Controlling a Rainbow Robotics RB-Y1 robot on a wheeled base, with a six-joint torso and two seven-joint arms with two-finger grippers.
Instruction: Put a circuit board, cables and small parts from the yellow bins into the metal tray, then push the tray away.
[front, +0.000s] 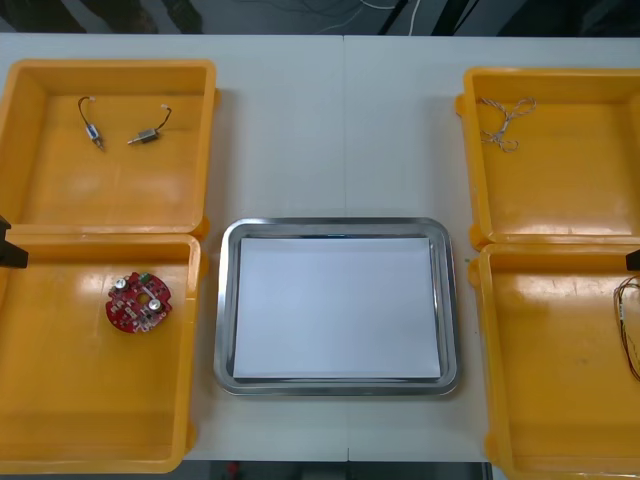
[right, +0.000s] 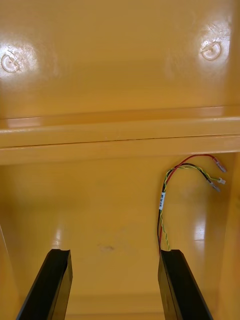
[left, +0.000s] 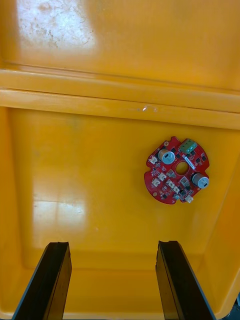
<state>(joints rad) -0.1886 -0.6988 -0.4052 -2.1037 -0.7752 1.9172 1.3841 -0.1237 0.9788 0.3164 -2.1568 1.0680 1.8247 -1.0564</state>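
A round red circuit board (front: 139, 301) lies in the near left yellow bin (front: 60, 420). In the left wrist view the board (left: 176, 170) sits ahead of my left gripper (left: 112, 245), beyond one finger; the gripper is open over the bin floor. A red and yellow cable (front: 628, 325) lies at the outer side of the near right bin (front: 550, 400). My right gripper (right: 114, 252) hangs open over that bin, the cable (right: 162, 210) running up from one fingertip. The metal tray (front: 225, 300), white inside, stands between the bins with nothing in it.
The far left bin (front: 40, 190) holds two small metal parts (front: 146, 137) with short wires. A thin twisted cable (front: 505, 122) lies in the far right bin (front: 560, 200). Bare table stretches beyond the tray to the far edge.
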